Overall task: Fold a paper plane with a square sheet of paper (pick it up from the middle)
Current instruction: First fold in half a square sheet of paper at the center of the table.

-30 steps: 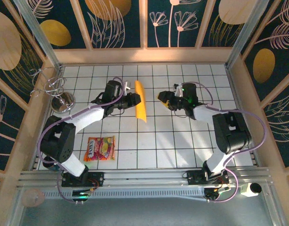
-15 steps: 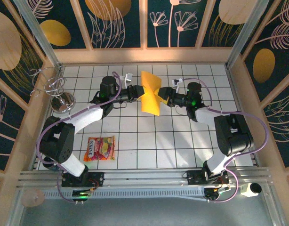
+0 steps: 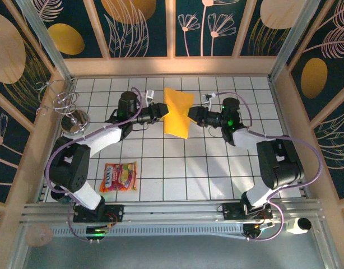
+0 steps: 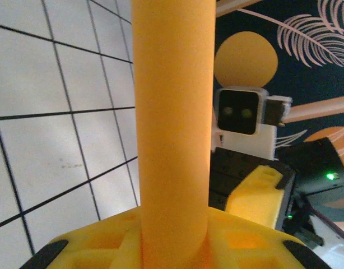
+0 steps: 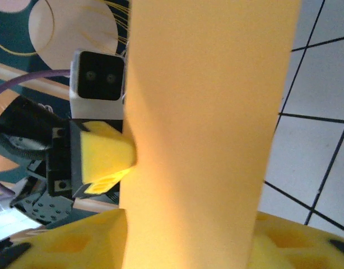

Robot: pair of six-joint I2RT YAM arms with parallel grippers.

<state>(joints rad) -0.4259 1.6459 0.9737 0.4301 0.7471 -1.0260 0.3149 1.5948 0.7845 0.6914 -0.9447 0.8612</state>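
The square sheet of paper (image 3: 177,112), plain orange-yellow and folded, hangs in the air over the far middle of the tiled table, between both arms. My left gripper (image 3: 159,111) is shut on its left side. My right gripper (image 3: 193,115) is closing on its right side. In the left wrist view the paper (image 4: 172,106) rises as a strip out of my left gripper (image 4: 172,227), with a right finger (image 4: 256,193) behind it. In the right wrist view the paper (image 5: 211,112) fills the gap of my right gripper (image 5: 189,235), and a left fingertip (image 5: 105,157) touches its left edge.
A red-and-yellow snack packet (image 3: 119,177) lies flat at the near left. A shiny metal cup (image 3: 75,120) and a wire stand (image 3: 55,100) sit by the left wall. Wooden walls (image 3: 172,66) ring the white tiles.
A second ago only my left gripper held the paper, as a narrow strip. My right gripper has moved up to it and is closing on its right side; the paper now faces up, wider.
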